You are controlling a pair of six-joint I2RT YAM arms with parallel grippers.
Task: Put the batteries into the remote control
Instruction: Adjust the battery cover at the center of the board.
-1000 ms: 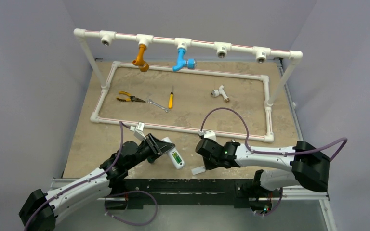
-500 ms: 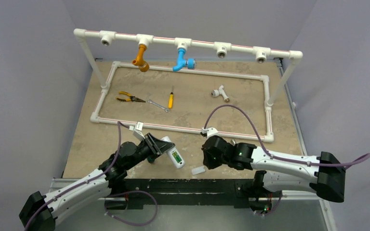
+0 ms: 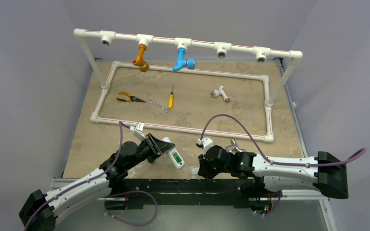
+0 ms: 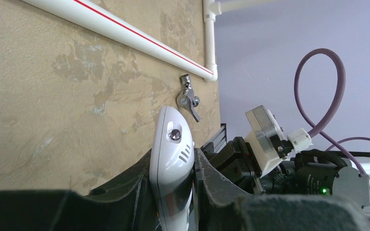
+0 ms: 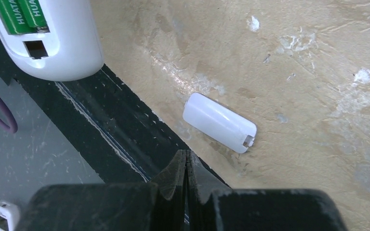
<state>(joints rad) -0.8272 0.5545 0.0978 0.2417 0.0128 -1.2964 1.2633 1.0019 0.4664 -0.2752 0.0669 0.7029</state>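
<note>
My left gripper (image 3: 166, 148) is shut on the white remote control (image 3: 173, 156) and holds it tilted above the table's near edge. It also shows edge-on between the jaws in the left wrist view (image 4: 172, 154). Two green batteries (image 5: 21, 14) lie side by side in the remote's (image 5: 58, 48) open back recess. My right gripper (image 5: 187, 156) is shut and empty, its tips over the table's near edge. It hovers just short of the small white cover plate (image 5: 219, 122), which lies flat on the table. In the top view the right gripper (image 3: 201, 172) partly hides that plate.
A white pipe frame (image 3: 183, 129) lies on the table behind both arms, with a raised pipe rail (image 3: 188, 42) carrying an orange and a blue tap. Inside the frame lie pliers (image 3: 127, 98), a wrench, a screwdriver (image 3: 171, 100) and a pipe tee (image 3: 219, 92). A small metal fitting (image 4: 188, 98) lies near the frame's corner.
The right gripper let the cover plate lie on the table, drew back, then moved left and nearer over it. The left arm with the remote has not moved.
</note>
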